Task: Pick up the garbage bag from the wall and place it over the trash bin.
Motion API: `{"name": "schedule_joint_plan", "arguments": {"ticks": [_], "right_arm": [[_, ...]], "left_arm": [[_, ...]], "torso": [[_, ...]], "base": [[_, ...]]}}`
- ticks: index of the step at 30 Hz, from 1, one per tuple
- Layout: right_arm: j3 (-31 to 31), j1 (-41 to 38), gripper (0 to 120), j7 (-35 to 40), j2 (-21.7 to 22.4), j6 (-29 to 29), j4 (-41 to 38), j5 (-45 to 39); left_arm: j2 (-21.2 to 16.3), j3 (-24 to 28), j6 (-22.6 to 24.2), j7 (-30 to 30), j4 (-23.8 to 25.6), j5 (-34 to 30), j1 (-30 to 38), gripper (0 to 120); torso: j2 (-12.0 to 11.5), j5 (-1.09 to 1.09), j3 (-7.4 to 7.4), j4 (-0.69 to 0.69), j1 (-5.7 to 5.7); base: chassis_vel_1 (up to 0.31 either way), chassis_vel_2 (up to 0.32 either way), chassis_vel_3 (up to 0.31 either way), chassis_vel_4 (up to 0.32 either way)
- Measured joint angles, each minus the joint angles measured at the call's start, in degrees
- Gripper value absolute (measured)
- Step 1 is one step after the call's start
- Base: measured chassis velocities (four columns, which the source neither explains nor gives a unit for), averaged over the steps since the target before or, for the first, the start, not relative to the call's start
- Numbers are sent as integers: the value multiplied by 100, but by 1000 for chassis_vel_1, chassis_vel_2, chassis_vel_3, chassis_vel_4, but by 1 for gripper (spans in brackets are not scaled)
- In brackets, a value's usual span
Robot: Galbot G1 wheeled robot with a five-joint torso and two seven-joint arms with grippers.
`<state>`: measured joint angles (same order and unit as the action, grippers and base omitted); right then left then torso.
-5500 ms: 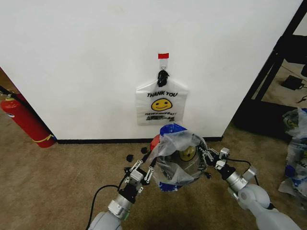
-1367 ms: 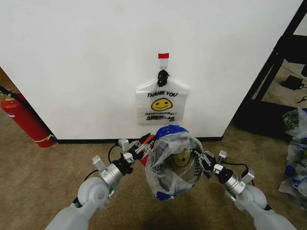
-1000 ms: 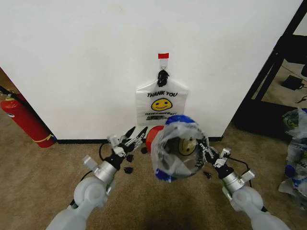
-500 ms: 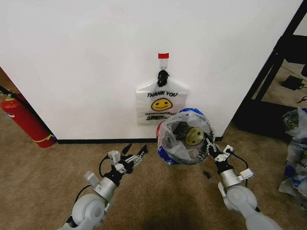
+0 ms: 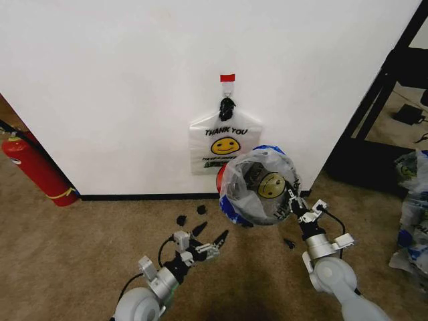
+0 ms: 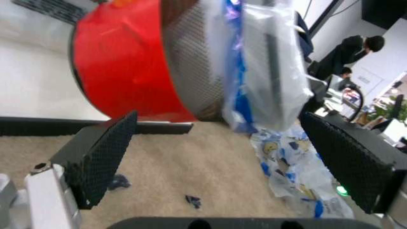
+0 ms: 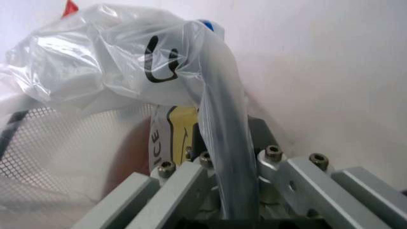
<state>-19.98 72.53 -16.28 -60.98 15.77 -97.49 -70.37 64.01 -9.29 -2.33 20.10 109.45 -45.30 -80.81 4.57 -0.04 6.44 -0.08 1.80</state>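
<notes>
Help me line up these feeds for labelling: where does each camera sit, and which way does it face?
Head view: on the robot's head, looking forward and down at the wall; both arms show, left gripper and right gripper.
Left wrist view: on the left wrist, looking between its open fingers at the trash bin.
Right wrist view: on the right wrist, looking along its fingers shut on the garbage bag.
All share bin and bag.

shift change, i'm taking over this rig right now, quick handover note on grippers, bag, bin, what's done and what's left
Left gripper: open, holding nothing, low over the carpet.
Right gripper: shut on the thin translucent white smiley garbage bag.
That bag is draped over the round black wire-mesh trash bin with the red base, which is tipped off the floor near the white wall.
Left: set the bin upright, release.
</notes>
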Motion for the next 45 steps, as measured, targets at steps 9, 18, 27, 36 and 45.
{"name": "schedule_joint_plan", "arguments": {"ticks": [9, 18, 27, 36, 45], "right_arm": [[56, -5, 1, -27, -45, -1, -37, 134], [53, 23, 1, -38, -43, -8, -143, 167], [48, 45, 1, -21, -45, -23, -222, 171], [49, 52, 1, 17, -54, -81, -314, 149], [41, 137, 1, 120, -64, -161, -541, -19]], "left_arm": [[113, 65, 140, -208, 112, -215, 220, 100], [187, 129, 169, -239, 102, -327, 305, 79], [156, 97, 101, -137, 52, -385, 324, 45], [113, 13, -101, 1, -99, -403, 320, 13], [133, 6, -253, 198, -265, -464, 400, 0]], "torso": [[0, -1, 0, 0, 0], [0, -1, 0, 0, 0], [-1, -2, 0, 0, 0], [-1, -2, 0, 0, 0], [-1, -2, 0, 0, 0]], "base": [[0, 0, 0, 0], [0, 0, 0, 0], [0, 0, 0, 0], [0, 0, 0, 0], [0, 0, 0, 0]]}}
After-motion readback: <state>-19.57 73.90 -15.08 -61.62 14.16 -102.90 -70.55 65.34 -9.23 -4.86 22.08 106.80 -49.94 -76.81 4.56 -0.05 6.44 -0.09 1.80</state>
